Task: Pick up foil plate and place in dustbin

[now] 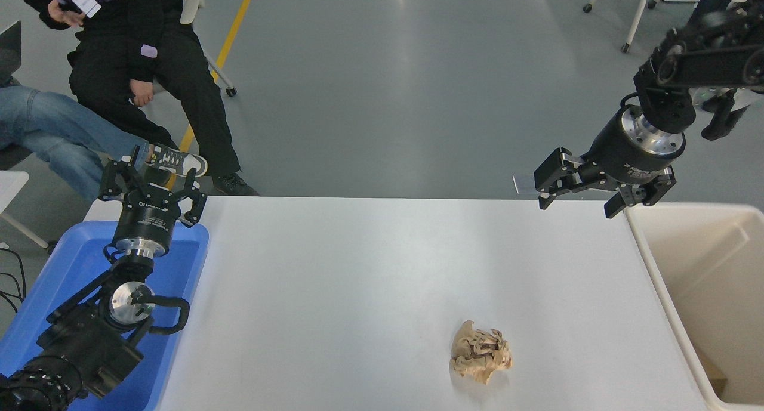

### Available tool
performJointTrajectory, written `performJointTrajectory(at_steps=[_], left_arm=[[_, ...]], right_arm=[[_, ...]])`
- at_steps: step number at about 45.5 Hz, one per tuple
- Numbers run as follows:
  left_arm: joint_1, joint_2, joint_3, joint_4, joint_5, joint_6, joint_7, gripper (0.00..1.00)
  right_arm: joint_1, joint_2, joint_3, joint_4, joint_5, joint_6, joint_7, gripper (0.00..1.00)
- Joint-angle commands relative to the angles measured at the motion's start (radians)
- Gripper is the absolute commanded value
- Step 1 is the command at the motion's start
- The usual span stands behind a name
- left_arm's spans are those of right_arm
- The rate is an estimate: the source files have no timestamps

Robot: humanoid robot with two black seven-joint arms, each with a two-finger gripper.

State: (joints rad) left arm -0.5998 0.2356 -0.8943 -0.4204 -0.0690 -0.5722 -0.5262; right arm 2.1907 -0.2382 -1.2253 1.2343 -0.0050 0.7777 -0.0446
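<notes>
Foil plate: no foil plate shows anywhere on the table or in the visible part of the bin; where it lies cannot be told from this view.

Dustbin (650,253): the cream bin stands hard against the table's right edge, mouth open upward, a placement that likely lets an arm drop things in straight off the tabletop. Only bare walls and a dark patch at its bottom corner are seen.

Right gripper (578,197): raised above the table's far right corner, just left of the bin's rim, fingers spread and holding nothing; its arm comes in from the upper right.

Paper ball (479,352): a crumpled tan wad alone on the near right of the table (370,268), well apart from the gripper.

Left gripper (151,183): parked over the blue tub (71,262) at the lower left, fingers spread, empty.

Open room: the white top between tub and bin is wide and unobstructed, so a sweep toward the bin would likely meet only the rim.

Onlookers: seated people beyond the far left corner.
</notes>
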Motion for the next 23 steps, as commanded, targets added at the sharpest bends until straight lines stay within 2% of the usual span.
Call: performJointTrajectory(at_steps=[1,23], left_arm=[[0.0,0.001,0.0,0.0,0.0,0.0,0.0,0.99],[0.0,-0.001,0.0,0.0,0.0,0.0,0.0,0.99]], right_arm=[[0.047,0.025,-0.006,0.008,0.003,0.008,0.0,1.0],[0.034,0.043,-0.074,0.002,0.003,0.008,0.003,1.0]])
